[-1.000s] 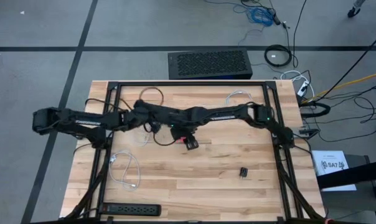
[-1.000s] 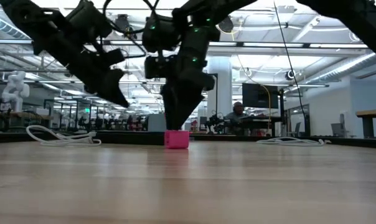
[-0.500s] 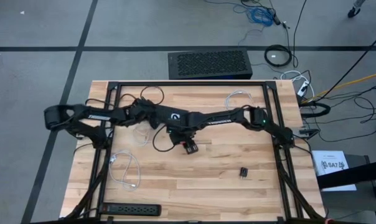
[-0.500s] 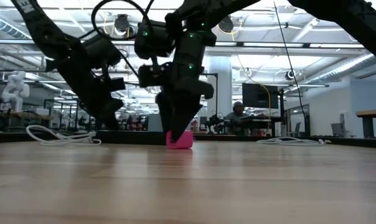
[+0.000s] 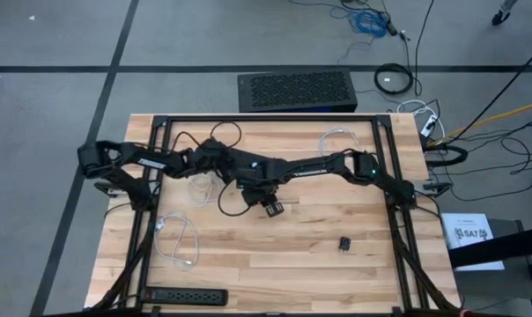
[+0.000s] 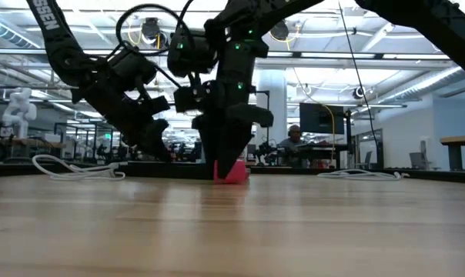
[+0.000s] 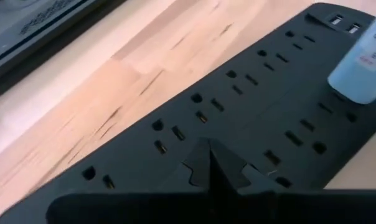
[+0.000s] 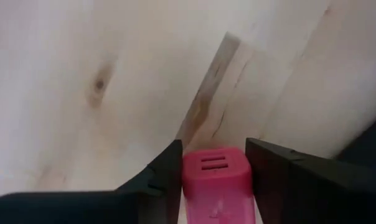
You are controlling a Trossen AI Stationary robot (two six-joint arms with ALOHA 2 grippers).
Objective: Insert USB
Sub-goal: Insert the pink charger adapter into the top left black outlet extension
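Note:
A pink block [image 8: 215, 177] with two slots in its face stands on the wooden table [image 5: 319, 264] near the middle, also seen in the low view [image 6: 234, 171]. My right gripper [image 8: 213, 149] comes down over it from above, shut on it [image 6: 231, 163]. My left gripper [image 7: 206, 158] [image 6: 157, 150] is shut and slants down over a black power strip [image 7: 250, 106] with many outlets. In the low view it hangs low beside the right arm. The strip lies flat on the table. My right gripper pinches the pink block's two opposite sides [image 8: 187, 171] between its two fingers [image 8: 166, 168]. The fingers point almost straight down from above. The block's base is on the table [image 6: 234, 178]. My left gripper's tips are close over the power strip; whether they touch it I cannot tell.
A white-and-blue plug [image 7: 362, 65] sits in the strip near its USB ports [image 7: 343, 23]. Another black power strip [image 5: 185, 297] lies at the near left edge. White cables [image 5: 178, 239] [image 5: 336, 136], a small black part [image 5: 345, 243] and black frame rails [image 5: 398, 220] are around.
My left gripper has come down and gone toward the table's middle, still shut. My right gripper has sunk slightly over the pink block and its fingers have closed on it. The block has shifted a little on the table.

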